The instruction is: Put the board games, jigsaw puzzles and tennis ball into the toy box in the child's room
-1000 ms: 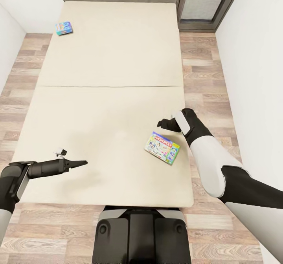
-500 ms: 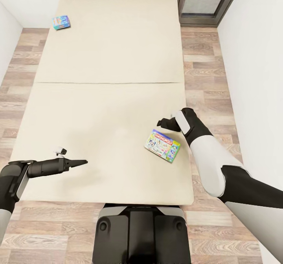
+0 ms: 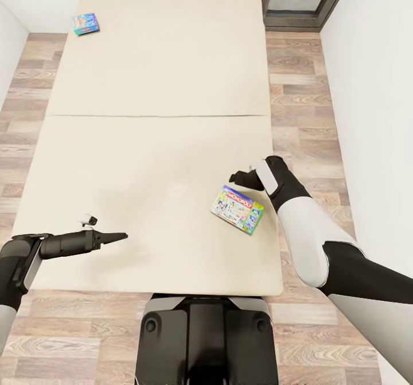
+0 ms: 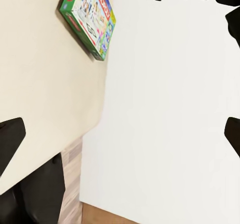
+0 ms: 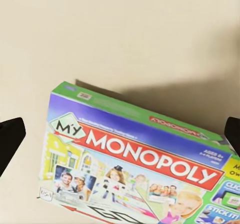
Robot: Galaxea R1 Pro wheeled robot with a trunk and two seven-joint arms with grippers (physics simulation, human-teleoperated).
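Filling most of the head view, the bed [image 3: 155,87] carries two board games, and no toy box, table, puzzle or ball shows. One is the green-edged Monopoly box [image 3: 237,209], lying flat at lower right of centre, near the mattress's right edge. The other is the blue box [image 3: 86,23], at the upper left of the frame near the far corner, well apart from the first.

Two arms are in view. The right gripper [image 3: 239,180] hangs just above and beside the Monopoly box's upper edge, not touching it; the right wrist view looks down on the lid [image 5: 135,159] with a dark fingertip [image 5: 10,136] at each side margin, so its fingers stand spread apart with nothing between them. The left gripper [image 3: 117,237] points across bare mattress at lower left, holding nothing; from the head view its fingers look drawn to a point, though the left wrist view shows dark tips at both margins, so I cannot tell its state.

The step in hand seems to be picking up the Monopoly box. To do it well, I judge the right gripper should straddle a short edge, since the box lies flat on a soft surface, and clamp firmly before lifting so the wide lid does not tilt out.
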